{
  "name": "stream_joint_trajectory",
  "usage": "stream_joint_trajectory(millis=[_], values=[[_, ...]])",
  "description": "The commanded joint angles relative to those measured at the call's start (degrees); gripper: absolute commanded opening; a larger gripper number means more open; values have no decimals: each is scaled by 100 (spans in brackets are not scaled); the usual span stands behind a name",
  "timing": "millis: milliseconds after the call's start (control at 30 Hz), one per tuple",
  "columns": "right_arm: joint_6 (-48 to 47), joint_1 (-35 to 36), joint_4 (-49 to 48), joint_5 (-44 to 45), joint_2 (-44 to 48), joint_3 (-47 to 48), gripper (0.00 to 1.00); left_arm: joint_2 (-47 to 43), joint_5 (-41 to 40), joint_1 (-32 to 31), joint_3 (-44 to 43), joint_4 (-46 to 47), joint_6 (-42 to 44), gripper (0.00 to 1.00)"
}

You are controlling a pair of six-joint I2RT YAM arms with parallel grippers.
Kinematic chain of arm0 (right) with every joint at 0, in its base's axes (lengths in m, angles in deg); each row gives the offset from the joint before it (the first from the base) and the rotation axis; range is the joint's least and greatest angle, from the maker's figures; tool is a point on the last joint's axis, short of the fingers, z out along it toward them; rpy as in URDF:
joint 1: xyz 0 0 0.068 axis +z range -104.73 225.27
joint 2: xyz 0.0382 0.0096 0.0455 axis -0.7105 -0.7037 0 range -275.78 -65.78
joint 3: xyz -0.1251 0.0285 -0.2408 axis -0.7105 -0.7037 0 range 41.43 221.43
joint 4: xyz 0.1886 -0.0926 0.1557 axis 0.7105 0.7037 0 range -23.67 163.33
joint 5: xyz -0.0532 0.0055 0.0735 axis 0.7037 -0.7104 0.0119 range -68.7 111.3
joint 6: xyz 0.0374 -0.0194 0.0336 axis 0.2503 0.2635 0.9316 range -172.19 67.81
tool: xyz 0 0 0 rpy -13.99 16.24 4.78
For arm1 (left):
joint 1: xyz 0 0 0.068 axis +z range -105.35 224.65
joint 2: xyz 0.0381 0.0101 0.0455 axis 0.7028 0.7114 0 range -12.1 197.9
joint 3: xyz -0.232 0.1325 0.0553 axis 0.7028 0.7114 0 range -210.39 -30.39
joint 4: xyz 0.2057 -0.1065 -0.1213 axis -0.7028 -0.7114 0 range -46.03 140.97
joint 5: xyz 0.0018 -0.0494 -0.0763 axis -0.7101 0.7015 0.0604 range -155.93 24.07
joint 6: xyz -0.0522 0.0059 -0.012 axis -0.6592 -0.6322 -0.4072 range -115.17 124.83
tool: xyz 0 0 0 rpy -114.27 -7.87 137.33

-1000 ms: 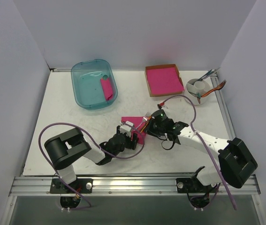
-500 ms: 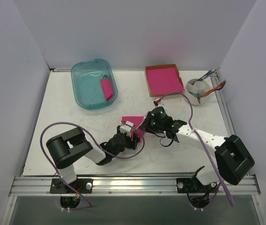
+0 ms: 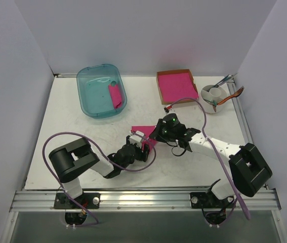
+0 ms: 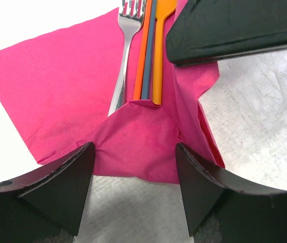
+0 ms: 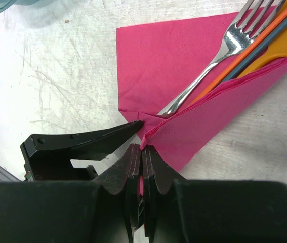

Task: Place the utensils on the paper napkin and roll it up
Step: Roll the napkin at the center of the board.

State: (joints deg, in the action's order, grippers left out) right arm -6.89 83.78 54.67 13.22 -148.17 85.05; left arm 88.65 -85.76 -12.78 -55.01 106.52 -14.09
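— Paper napkin point(image 3: 142, 130) sits in the middle of the desk point(image 3: 72, 126), with the fork point(image 4: 125, 55) and orange spoon point(image 4: 159, 45) on it and a flap folded over their handles.
— The right end effector point(image 5: 142, 152), pinched shut on that flap, has slid further across them this last second. Looks like the roll is starting.
— And the left end effector point(image 4: 133, 157) gapes open, straddling the near corner.

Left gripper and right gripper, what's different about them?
The left gripper has its jaws wide apart, while the right gripper has its jaws squeezed shut. The left gripper holds nothing, and its jaws stand on either side of the folded corner of the paper napkin. The right gripper pinches the napkin's folded edge. Both are black, and both are at the same napkin, near the fork.
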Motion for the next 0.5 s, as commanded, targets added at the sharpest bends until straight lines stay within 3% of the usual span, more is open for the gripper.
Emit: stream_joint_trajectory(millis=[0,467], values=[[-118,-62,-161,-19,39,174,0,-161,331,-67,28,-607,-156,75],[-381,-167,85,34,408,-2,0,-574,550,91,62,-818,-200,75]])
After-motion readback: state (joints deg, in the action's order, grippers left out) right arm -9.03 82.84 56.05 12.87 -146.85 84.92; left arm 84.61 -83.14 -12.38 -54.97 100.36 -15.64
